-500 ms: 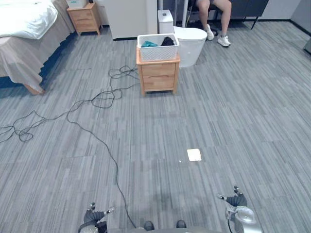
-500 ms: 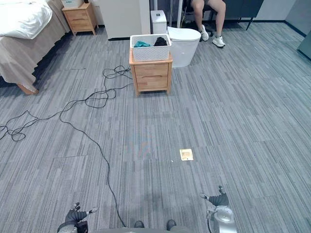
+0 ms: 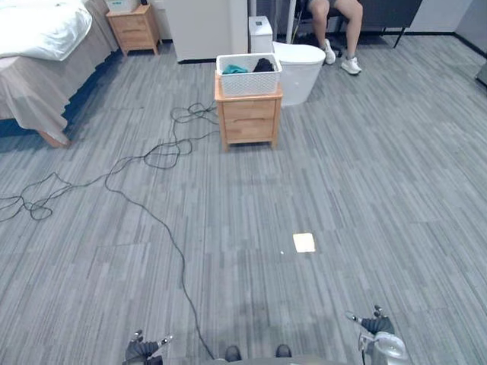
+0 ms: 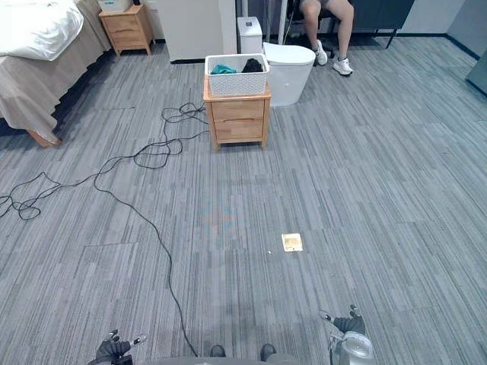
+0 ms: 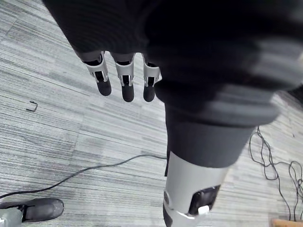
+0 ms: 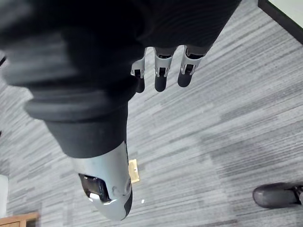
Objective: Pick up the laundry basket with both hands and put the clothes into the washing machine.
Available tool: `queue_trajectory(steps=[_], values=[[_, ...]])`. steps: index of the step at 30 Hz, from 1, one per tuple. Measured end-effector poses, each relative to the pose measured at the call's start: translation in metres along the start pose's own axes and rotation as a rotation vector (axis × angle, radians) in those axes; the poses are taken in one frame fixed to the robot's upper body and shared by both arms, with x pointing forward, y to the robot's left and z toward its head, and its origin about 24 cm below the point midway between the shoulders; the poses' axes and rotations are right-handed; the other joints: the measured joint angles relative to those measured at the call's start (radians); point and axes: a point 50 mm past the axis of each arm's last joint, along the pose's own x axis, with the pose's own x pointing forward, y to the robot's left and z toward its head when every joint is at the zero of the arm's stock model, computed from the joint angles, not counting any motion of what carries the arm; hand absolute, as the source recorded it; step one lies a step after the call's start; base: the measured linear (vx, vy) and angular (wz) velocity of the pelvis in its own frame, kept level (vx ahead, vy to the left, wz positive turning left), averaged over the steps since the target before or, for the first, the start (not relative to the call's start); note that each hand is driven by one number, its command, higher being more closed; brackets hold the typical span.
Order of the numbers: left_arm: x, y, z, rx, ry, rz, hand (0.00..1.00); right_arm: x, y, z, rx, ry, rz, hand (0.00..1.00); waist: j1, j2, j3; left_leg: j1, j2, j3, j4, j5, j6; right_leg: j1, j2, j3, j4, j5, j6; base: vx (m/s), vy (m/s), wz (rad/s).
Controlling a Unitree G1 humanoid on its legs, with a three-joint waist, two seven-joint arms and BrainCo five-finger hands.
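Grey floor [image 3: 365, 167], laundry basket [image 3: 249, 82] on nightstand [image 3: 248, 122] upper centre, left hand [image 3: 143, 352] and right hand [image 3: 374, 325] bottom edge, fingers straight, empty

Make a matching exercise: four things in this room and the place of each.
1. white mesh plastic laundry basket
2. bed with white duvet
3. small pale square floor plate
4. seated person in white shoes

A. far left corner
B. on the grey floor, mid-room
C. far end, right of the basket
D. on the small wooden cabinet

Pairs: 1-D, 2-A, 3-B, 4-C.
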Motion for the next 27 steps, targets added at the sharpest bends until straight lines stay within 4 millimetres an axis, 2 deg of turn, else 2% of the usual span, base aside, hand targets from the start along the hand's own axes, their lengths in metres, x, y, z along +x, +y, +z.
queue_trajectory(steps=[4,6,9,10,11,12,13,15,16,18,20,21,22,23,24,25,26,27], values=[[0.000,-0.008,0.020,0.005,-0.087,-0.026,0.00,0.001,0.003,0.016,0.014,-0.059,-0.004,0.00,0.005,-0.004,0.021,-0.048,-0.001,-0.009,0.052,-0.016,0.014,-0.016,-0.006,-0.007,0.005,-0.003,0.004,0.09,-0.001,0.05],[0.000,-0.015,0.033,-0.009,-0.132,-0.040,0.00,0.001,0.004,0.026,0.024,-0.101,-0.018,0.00,0.020,-0.004,0.040,-0.082,0.003,-0.008,0.119,-0.056,0.016,-0.030,-0.010,-0.009,0.025,-0.014,0.020,0.05,0.021,0.00],[-0.001,-0.020,0.042,-0.027,-0.174,-0.054,0.00,0.002,0.009,0.036,0.032,-0.127,-0.015,0.00,0.023,-0.003,0.050,-0.135,0.007,-0.006,0.193,-0.099,0.026,-0.059,-0.016,-0.011,0.048,-0.028,0.028,0.04,0.042,0.00],[-0.002,-0.022,0.047,-0.039,-0.193,-0.061,0.00,0.002,0.010,0.039,0.034,-0.137,-0.012,0.00,0.025,0.000,0.059,-0.159,0.006,-0.004,0.233,-0.129,0.032,-0.085,-0.022,-0.010,0.094,-0.059,0.030,0.03,0.074,0.03],[-0.003,-0.024,0.050,-0.044,-0.210,-0.070,0.00,0.002,0.010,0.039,0.035,-0.138,-0.013,0.00,0.028,0.002,0.065,-0.184,0.003,-0.005,0.279,-0.174,0.039,-0.129,-0.035,-0.010,0.187,-0.118,0.048,0.03,0.084,0.04],[-0.004,-0.025,0.051,-0.046,-0.217,-0.073,0.00,0.002,0.011,0.039,0.034,-0.137,-0.012,0.00,0.029,0.000,0.066,-0.191,-0.001,-0.004,0.303,-0.196,0.041,-0.152,-0.045,-0.011,0.245,-0.152,0.060,0.05,0.104,0.06],[-0.005,-0.027,0.054,-0.047,-0.229,-0.076,0.00,0.000,0.010,0.032,0.018,-0.122,-0.009,0.00,0.028,-0.007,0.075,-0.192,-0.014,-0.007,0.339,-0.236,0.060,-0.203,-0.070,-0.023,0.382,-0.200,0.070,0.08,0.122,0.01],[-0.005,-0.031,0.060,-0.042,-0.246,-0.092,0.00,-0.002,0.019,0.033,-0.007,-0.130,0.024,0.00,0.025,-0.007,0.114,-0.161,-0.023,-0.014,0.378,-0.281,0.093,-0.362,-0.111,-0.060,0.737,-0.219,0.077,0.16,0.136,-0.02],[-0.005,-0.031,0.060,-0.034,-0.248,-0.093,0.00,-0.002,0.023,0.032,-0.018,-0.126,0.039,0.00,0.024,-0.009,0.127,-0.139,-0.023,-0.014,0.385,-0.301,0.096,-0.405,-0.114,-0.068,0.788,-0.238,0.067,0.26,0.120,-0.06],[-0.004,-0.031,0.063,-0.020,-0.258,-0.087,0.00,-0.004,0.028,0.032,-0.028,-0.128,0.054,0.00,0.020,-0.012,0.138,-0.095,-0.023,-0.016,0.376,-0.325,0.095,-0.470,-0.112,-0.111,0.745,-0.242,0.062,0.31,0.087,-0.01],[-0.003,-0.032,0.074,-0.019,-0.284,-0.089,0.00,-0.004,0.031,0.035,-0.034,-0.141,0.063,0.00,0.004,-0.016,0.161,-0.032,-0.020,-0.031,0.345,-0.333,0.090,-0.497,-0.091,-0.154,0.591,-0.211,0.059,0.40,0.036,0.34],[-0.002,-0.036,0.087,-0.030,-0.318,-0.100,0.00,-0.004,0.030,0.038,-0.033,-0.150,0.061,0.00,-0.014,-0.013,0.181,0.028,-0.016,-0.066,0.286,-0.327,0.080,-0.505,-0.069,-0.187,0.391,-0.115,0.049,0.55,-0.006,0.61],[-0.002,-0.038,0.092,-0.033,-0.329,-0.104,0.00,-0.004,0.029,0.038,-0.034,-0.152,0.060,0.00,-0.023,-0.014,0.186,0.054,-0.015,-0.078,0.258,-0.322,0.072,-0.506,-0.058,-0.194,0.315,-0.070,0.048,0.72,-0.036,0.85],[-0.002,-0.042,0.100,-0.036,-0.352,-0.113,0.00,-0.004,0.029,0.038,-0.035,-0.153,0.059,0.00,-0.040,-0.017,0.185,0.089,-0.015,-0.109,0.220,-0.323,0.043,-0.524,-0.038,-0.197,0.210,0.015,0.046,0.77,-0.076,0.80],[-0.003,-0.046,0.104,-0.031,-0.364,-0.129,0.00,-0.004,0.027,0.038,-0.039,-0.153,0.055,0.00,-0.049,-0.020,0.184,0.121,-0.010,-0.131,0.212,-0.339,0.014,-0.535,-0.035,-0.185,0.179,0.102,-0.006,0.81,-0.123,0.83],[-0.004,-0.050,0.102,-0.033,-0.360,-0.137,0.00,-0.004,0.025,0.035,-0.042,-0.148,0.051,0.00,-0.063,-0.008,0.180,0.139,0.008,-0.144,0.222,-0.352,-0.009,-0.536,-0.031,-0.181,0.216,0.200,-0.076,0.69,-0.127,0.46],[-0.004,-0.054,0.101,-0.039,-0.354,-0.148,0.00,-0.004,0.027,0.042,-0.037,-0.169,0.056,0.00,-0.056,0.024,0.185,0.141,0.043,-0.139,0.251,-0.351,-0.056,-0.555,-0.011,-0.198,0.301,0.166,-0.110,0.70,-0.157,0.09],[-0.005,-0.056,0.100,-0.040,-0.350,-0.152,0.00,-0.007,0.034,0.048,-0.030,-0.197,0.080,0.00,-0.051,0.030,0.185,0.124,0.060,-0.117,0.339,-0.305,-0.139,-0.560,-0.007,-0.200,0.388,0.085,-0.128,0.56,-0.138,-0.09]])
